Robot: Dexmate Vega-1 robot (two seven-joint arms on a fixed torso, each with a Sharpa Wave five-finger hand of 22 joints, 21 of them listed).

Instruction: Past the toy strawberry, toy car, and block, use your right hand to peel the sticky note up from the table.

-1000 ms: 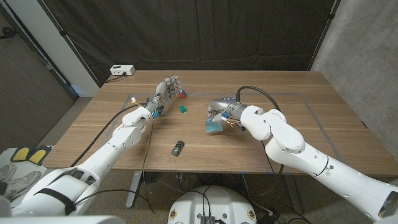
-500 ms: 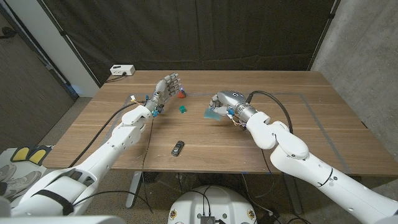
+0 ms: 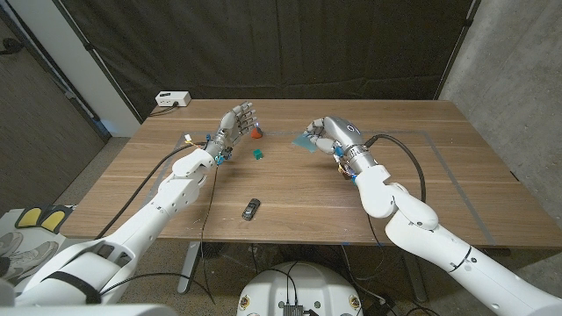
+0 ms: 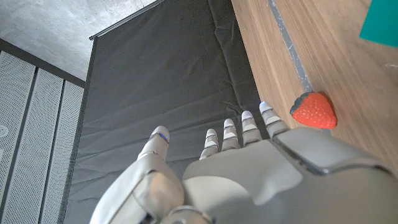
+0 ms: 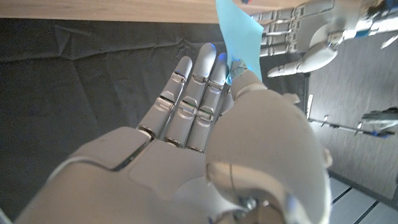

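Currently the sticky note (image 3: 305, 141) — a pale blue sheet — is pinched by the right hand (image 3: 332, 136) between the thumb and the fingers (image 5: 198, 87), and it is held up off the counter (image 3: 457, 167), tilted, at about 11 o'clock from the counter's middle in the head view. In the right wrist view the sticky note (image 5: 239, 36) is seen standing up from the fingertips of the right hand (image 5: 186, 143), with the other fingers laid straight beside one another.

The left hand (image 3: 233, 128) is seen at about 10 o'clock, its fingers spread apart and nothing held in it; how its palm lies cannot be told. The toy strawberry (image 3: 255, 134) is found just beside its fingertips on the 3 o'clock side, and in the left wrist view the toy strawberry (image 4: 314, 111) lies on the wood near the fingertips of the left hand (image 4: 261, 174), apart from them.

The block (image 3: 258, 154) — small and green — lies between the two hands, at about 8 o'clock from the note. The toy car (image 3: 252, 208) is set well apart from both, near the 6 o'clock edge of the counter
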